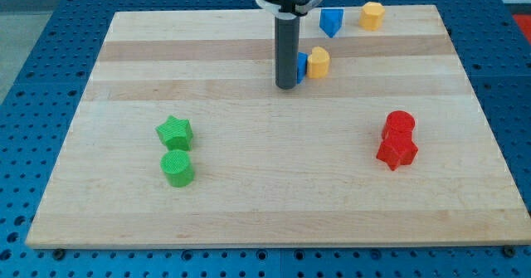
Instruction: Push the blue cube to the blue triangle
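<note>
The rod's tip point(288, 85) grips nothing; it presses against the blue cube point(302, 64), which is mostly hidden between the rod and a yellow block point(319, 62), near the board's top edge. The blue triangle point(332, 21) waits above, so a clean push should probably come from below the cube, clear of the yellow.

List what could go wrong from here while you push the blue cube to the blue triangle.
1. The blue cube touches a yellow block on its right; pushing with my tip from the left may shove both.
2. The rod hides most of the cube, so contact could be off-centre.
3. The blue triangle sits near the board's top edge; overshoot risks it.
</note>
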### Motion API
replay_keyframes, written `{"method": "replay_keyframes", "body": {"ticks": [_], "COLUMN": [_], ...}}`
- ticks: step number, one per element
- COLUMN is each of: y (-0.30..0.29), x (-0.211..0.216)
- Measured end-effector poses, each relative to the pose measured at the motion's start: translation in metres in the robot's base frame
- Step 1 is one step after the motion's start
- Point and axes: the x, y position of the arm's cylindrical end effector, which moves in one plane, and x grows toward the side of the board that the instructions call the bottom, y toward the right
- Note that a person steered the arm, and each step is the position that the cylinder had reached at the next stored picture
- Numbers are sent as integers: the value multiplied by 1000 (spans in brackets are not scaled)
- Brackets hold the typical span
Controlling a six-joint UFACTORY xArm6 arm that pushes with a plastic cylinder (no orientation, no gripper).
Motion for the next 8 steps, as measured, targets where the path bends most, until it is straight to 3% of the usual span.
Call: {"method": "replay_keyframes", "body": {"ticks": [2,4,8], "y": [0,3,70], "x": [-37,-48,-89]}}
